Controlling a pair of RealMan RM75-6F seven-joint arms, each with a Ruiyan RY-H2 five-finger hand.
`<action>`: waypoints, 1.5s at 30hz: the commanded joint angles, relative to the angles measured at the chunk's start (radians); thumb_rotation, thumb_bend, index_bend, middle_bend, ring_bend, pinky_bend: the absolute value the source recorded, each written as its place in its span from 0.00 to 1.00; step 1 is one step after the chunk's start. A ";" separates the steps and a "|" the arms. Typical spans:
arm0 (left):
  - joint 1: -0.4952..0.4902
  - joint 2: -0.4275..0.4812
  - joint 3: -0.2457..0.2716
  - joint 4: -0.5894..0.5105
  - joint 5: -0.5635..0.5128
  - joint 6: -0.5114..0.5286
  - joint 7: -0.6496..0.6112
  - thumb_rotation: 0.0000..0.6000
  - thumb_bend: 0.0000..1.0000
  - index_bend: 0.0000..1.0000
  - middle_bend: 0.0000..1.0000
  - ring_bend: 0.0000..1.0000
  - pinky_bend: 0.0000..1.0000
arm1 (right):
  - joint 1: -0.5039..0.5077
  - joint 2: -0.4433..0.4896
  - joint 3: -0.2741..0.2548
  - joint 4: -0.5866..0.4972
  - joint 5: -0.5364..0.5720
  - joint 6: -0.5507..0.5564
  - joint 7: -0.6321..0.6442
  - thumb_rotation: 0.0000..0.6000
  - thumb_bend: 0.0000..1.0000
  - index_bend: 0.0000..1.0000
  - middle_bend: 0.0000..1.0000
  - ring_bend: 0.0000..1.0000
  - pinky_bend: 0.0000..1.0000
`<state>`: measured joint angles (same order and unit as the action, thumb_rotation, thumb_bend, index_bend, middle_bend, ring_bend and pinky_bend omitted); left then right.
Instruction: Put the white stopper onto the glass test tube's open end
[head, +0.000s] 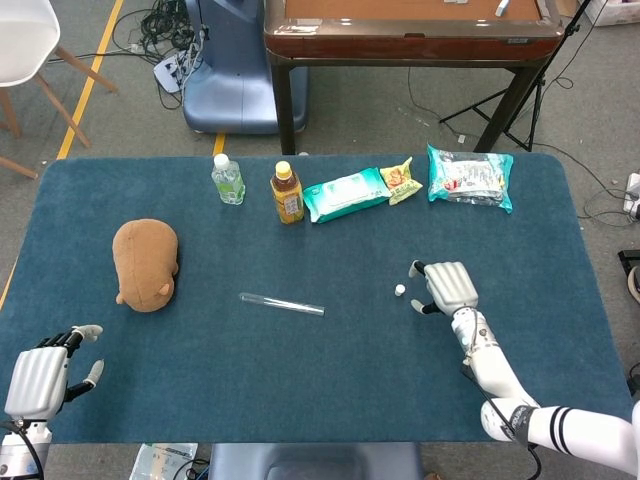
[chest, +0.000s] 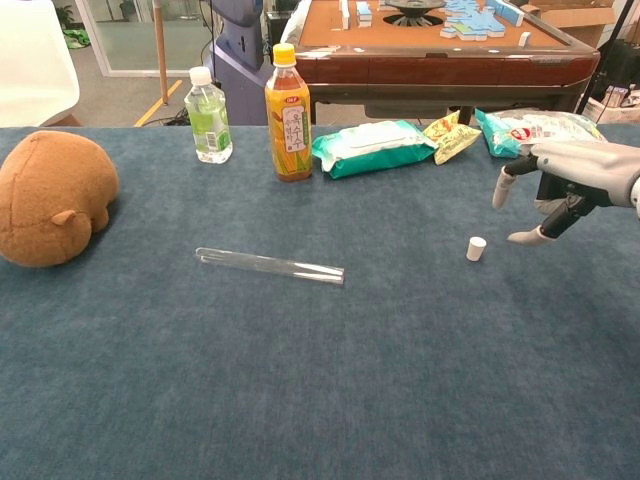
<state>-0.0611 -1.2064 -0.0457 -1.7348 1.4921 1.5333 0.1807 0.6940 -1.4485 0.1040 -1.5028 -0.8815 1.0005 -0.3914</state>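
Note:
The small white stopper (head: 399, 290) (chest: 476, 248) stands alone on the blue table cloth, to the right of the glass test tube (head: 282, 303) (chest: 270, 266), which lies flat near the middle. My right hand (head: 447, 285) (chest: 560, 178) hovers above and just right of the stopper, fingers apart, holding nothing. My left hand (head: 40, 377) hovers over the near left corner, empty with fingers apart; the chest view does not show it.
A brown plush toy (head: 146, 263) (chest: 50, 211) lies at the left. Along the far edge stand a water bottle (head: 228, 179), a tea bottle (head: 287, 192), a wipes pack (head: 345, 194) and snack bags (head: 469, 177). A wooden table (head: 410, 30) stands beyond.

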 joint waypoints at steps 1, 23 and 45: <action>0.001 0.000 0.001 0.000 -0.002 -0.001 0.001 1.00 0.29 0.35 0.40 0.42 0.42 | 0.014 -0.022 0.014 0.028 0.027 -0.027 -0.017 1.00 0.23 0.38 1.00 1.00 1.00; 0.005 -0.001 0.002 0.003 -0.004 0.002 0.000 1.00 0.29 0.35 0.40 0.42 0.42 | 0.077 -0.113 0.040 0.156 0.151 -0.123 -0.096 1.00 0.29 0.43 1.00 1.00 1.00; 0.002 -0.002 -0.005 0.007 -0.010 -0.002 -0.003 1.00 0.29 0.35 0.40 0.42 0.42 | 0.091 -0.146 0.048 0.197 0.159 -0.140 -0.093 1.00 0.30 0.47 1.00 1.00 1.00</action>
<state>-0.0590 -1.2082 -0.0503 -1.7282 1.4817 1.5312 0.1772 0.7847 -1.5937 0.1515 -1.3059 -0.7216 0.8603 -0.4848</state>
